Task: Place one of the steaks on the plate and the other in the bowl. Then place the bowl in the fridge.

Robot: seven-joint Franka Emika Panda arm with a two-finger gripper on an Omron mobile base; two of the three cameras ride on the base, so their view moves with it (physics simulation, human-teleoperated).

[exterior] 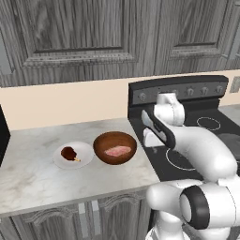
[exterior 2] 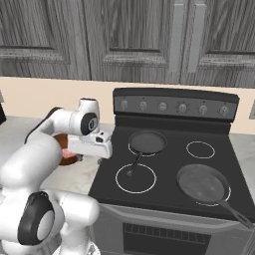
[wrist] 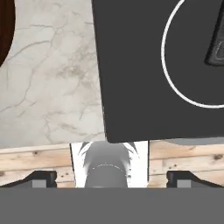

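On the marble counter [exterior: 33, 178] a small white plate [exterior: 85, 150] carries the dark brown chicken drumstick [exterior: 69, 153]. Right beside it stands the reddish-brown bowl [exterior: 115, 147] with the pale pink steak [exterior: 117, 151] lying inside. My gripper [exterior: 151, 139] hangs open and empty to the right of the bowl, over the left edge of the stove, pointing down. From the right base view the gripper [exterior 2: 98, 158] sits in front of the bowl [exterior 2: 63, 145], which my arm partly hides. The hand view catches the bowl's rim [wrist: 4, 30] at top left, fingertips [wrist: 41, 178] spread wide. The fridge is out of view.
A black stove [exterior 2: 169, 169] fills the right side, with one frying pan [exterior 2: 147, 142] on the back left burner and another [exterior 2: 201, 184] at the front right. Dark wood-grain cabinets [exterior: 75, 37] hang above. A black appliance [exterior: 2, 136] stands at the counter's far left.
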